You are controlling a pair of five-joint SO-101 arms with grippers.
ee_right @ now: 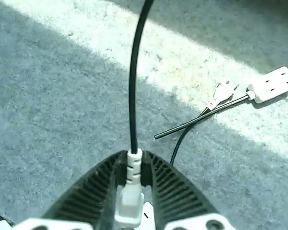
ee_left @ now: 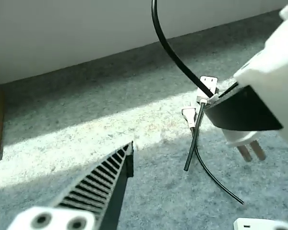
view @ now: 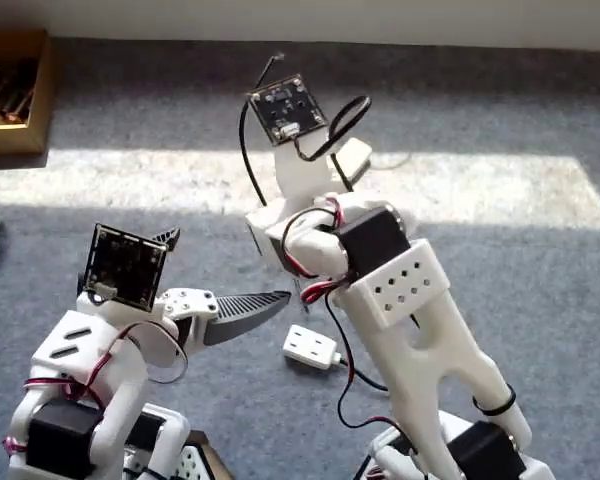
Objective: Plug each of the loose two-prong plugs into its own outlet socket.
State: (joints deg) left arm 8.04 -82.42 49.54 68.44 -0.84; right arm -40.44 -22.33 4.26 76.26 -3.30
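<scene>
The left gripper (view: 225, 272) sits over the carpet, a little left of the middle. It is spread wide with nothing in it, and its ridged finger (ee_left: 105, 189) points across toward the other arm. Just past that fingertip, a white outlet socket (view: 310, 347) lies flat on the carpet, nearer the near edge than the far one.

Above and slightly beyond the socket, the right gripper (ee_right: 134, 158) is clamped on a white two-prong plug (ee_right: 129, 199). Its black cable (ee_right: 133, 86) rises from between the fingers. In the left wrist view, the two prongs (ee_left: 249, 152) stick out below the gripper, clear of the carpet.

Farther off, in the sunlit band toward the far edge, a second plug (ee_right: 222, 93) lies loose. It is just beside a second outlet socket (ee_right: 273, 84) and not plugged into it.
</scene>
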